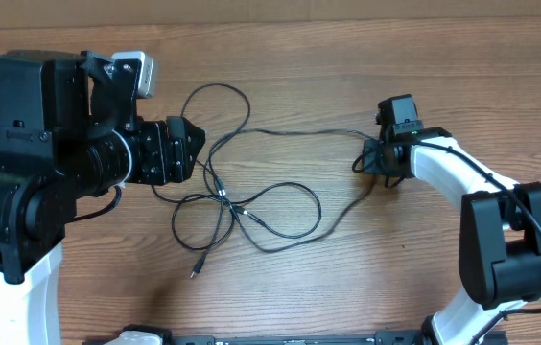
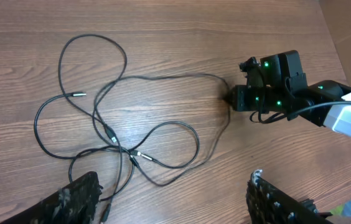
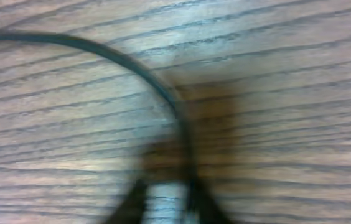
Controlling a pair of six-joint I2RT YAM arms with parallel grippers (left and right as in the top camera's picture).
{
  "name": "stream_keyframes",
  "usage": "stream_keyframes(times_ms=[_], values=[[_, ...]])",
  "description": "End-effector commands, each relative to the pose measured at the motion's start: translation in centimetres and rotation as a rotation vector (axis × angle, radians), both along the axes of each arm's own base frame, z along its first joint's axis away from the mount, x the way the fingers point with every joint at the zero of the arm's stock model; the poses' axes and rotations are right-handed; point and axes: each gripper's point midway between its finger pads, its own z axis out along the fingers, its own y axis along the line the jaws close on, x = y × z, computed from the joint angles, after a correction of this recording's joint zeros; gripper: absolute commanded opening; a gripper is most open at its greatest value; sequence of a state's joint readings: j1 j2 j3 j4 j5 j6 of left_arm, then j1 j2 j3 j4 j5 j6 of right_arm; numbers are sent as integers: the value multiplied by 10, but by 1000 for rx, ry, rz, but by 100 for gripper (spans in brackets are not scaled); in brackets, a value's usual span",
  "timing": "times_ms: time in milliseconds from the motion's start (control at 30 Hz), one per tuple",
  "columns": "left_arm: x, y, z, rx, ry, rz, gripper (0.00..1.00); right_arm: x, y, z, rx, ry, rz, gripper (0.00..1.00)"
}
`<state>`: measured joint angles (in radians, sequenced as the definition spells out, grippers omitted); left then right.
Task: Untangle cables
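Thin black cables lie in loose tangled loops on the wooden table between the arms. They also show in the left wrist view. One plug end lies at the front. My left gripper hovers at the tangle's left edge; in the left wrist view its fingers are wide open and empty. My right gripper is down at the table on the right end of a strand. In the blurred right wrist view the fingers stand a narrow gap apart, and the cable runs in at the right finger.
The wooden table fills every view. The right arm's white link reaches in from the right. The left arm's black body covers the left side.
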<state>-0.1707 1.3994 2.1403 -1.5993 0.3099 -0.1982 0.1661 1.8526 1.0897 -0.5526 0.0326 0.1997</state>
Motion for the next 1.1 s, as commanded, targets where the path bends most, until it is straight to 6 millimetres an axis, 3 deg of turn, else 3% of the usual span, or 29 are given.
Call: stream_keyframes(times_ms=[0, 267, 400, 567, 667, 900, 1067], values=[[-1, -1, 5, 16, -26, -22, 75, -5, 0, -6, 5, 21, 15, 4], [-2, -1, 4, 18, -22, -22, 75, -1, 9, 1, 40, 13, 62, 4], [1, -1, 4, 17, -24, -22, 75, 10, 34, 31, 145, -19, 182, 4], [5, -2, 0, 20, -10, -22, 75, 29, 68, 105, 303, -135, 316, 4], [7, -2, -2, 21, -1, -22, 75, 32, 97, 162, 463, -242, 427, 4], [13, -3, -8, 25, 21, -22, 75, 16, 139, 281, 743, -498, 676, 4], [14, -3, -9, 26, 24, -23, 75, 5, 145, 330, 808, -605, 736, 4]])
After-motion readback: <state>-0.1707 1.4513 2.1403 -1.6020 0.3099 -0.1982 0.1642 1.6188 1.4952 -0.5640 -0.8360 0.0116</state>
